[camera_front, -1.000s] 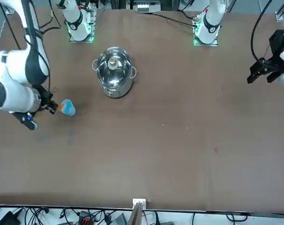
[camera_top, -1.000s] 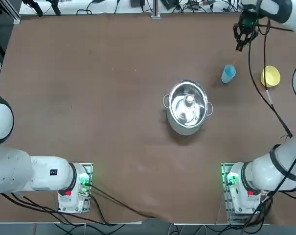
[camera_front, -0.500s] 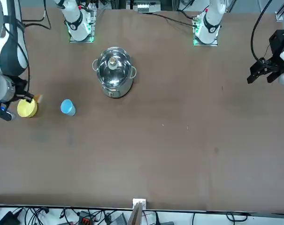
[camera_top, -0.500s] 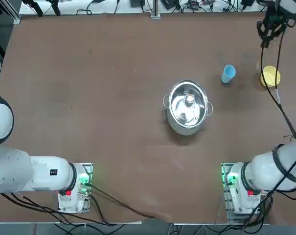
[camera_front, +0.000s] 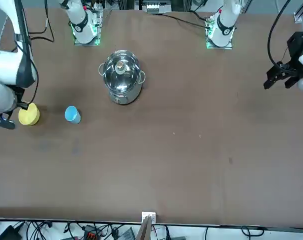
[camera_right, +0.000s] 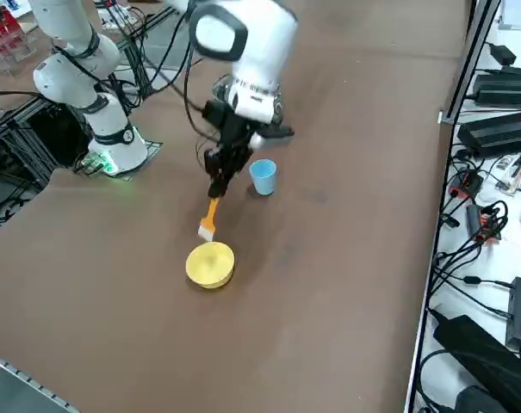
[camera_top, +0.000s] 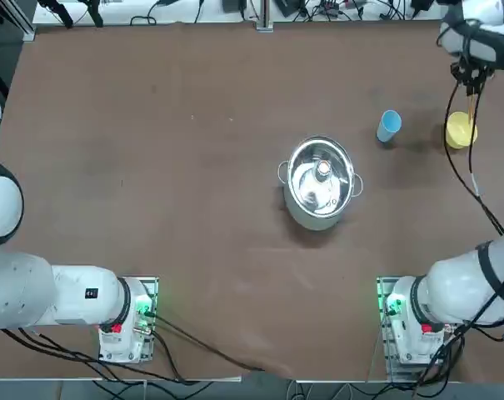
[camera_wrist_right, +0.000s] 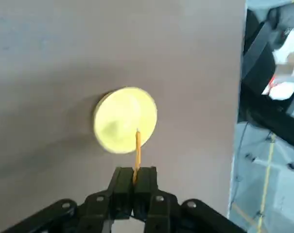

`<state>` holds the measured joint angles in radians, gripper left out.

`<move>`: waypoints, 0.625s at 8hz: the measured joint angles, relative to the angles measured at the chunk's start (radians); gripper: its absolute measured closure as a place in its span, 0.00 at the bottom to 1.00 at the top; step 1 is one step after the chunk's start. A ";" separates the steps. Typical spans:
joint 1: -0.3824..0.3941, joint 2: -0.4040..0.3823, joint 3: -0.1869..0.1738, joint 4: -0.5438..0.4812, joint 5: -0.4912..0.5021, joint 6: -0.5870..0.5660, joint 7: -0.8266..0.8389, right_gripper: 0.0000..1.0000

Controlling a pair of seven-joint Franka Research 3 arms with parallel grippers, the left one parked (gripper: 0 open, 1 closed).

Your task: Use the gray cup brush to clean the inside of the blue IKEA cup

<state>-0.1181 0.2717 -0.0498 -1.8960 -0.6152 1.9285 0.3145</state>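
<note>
The right tool (camera_right: pixel 215 191) is clenched on the orange handle of the brush (camera_right: pixel 208 221), gripping it between its two fingers (camera_wrist_right: pixel 146 182). The brush hangs down from the fingertips, its pale grayish-white head lowest, just beside the small yellow bowl (camera_right: pixel 210 265) in the right side view. Whether the head touches the bowl's rim cannot be told. The bowl sits on the brown bench (camera_top: pixel 218 200), its opening facing up, with nothing seen inside it.

The light-blue cup (camera_right: pixel 263 175) stands on the bench near the yellow bowl, apart from it, and the brush is outside the cup. In the overhead view the cup lies between the bowl and the steel pot (camera_top: pixel 319 183), nearer the bowl. The pot has a shiny lid (camera_top: pixel 321 177) on, with a knob at its middle and a loop handle on each of two opposite sides. It stands well apart from the brush, toward the middle of the bench.
</note>
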 joint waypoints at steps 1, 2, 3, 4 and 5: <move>-0.030 0.002 0.000 -0.051 -0.054 0.083 0.000 0.96; -0.050 0.007 -0.001 -0.080 -0.079 0.132 0.000 0.96; -0.054 0.013 0.000 -0.090 -0.093 0.147 0.000 0.96; -0.053 0.021 0.004 -0.092 -0.114 0.149 0.007 0.96; -0.052 0.029 0.007 -0.097 -0.144 0.153 0.032 0.96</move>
<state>-0.1699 0.3004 -0.0425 -1.9929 -0.7596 2.0817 0.3468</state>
